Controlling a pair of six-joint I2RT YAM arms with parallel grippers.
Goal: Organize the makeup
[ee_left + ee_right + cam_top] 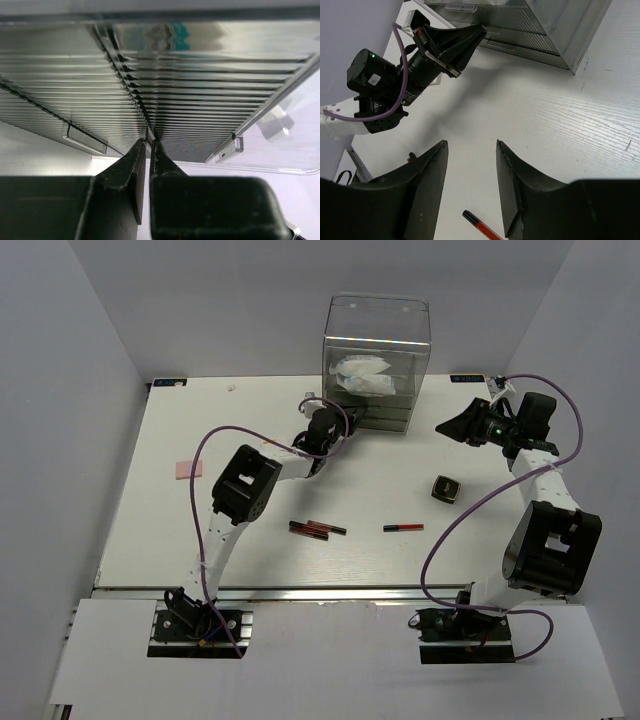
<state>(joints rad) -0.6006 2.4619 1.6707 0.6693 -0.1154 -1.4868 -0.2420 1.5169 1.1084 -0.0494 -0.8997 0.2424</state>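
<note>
Two slim red-and-black sticks (317, 529) lie side by side near the front, and a third stick (403, 527) lies to their right. A black square compact (446, 488) sits right of centre. A pink square (188, 469) lies at the left. White-blue crinkly packets (362, 377) sit inside the clear acrylic drawer box (378, 360). My left gripper (341, 426) is at the box's lower drawers; in the left wrist view it (149, 142) is shut on a small clear drawer handle. My right gripper (450, 427) hovers right of the box, open and empty (470, 145). A stick end (480, 227) shows below it.
The box's ribbed drawer fronts (210, 90) fill the left wrist view, with other clear handles (82, 140) at each side. The left arm (395, 75) and the box's corner (545, 25) show in the right wrist view. Grey walls enclose the table.
</note>
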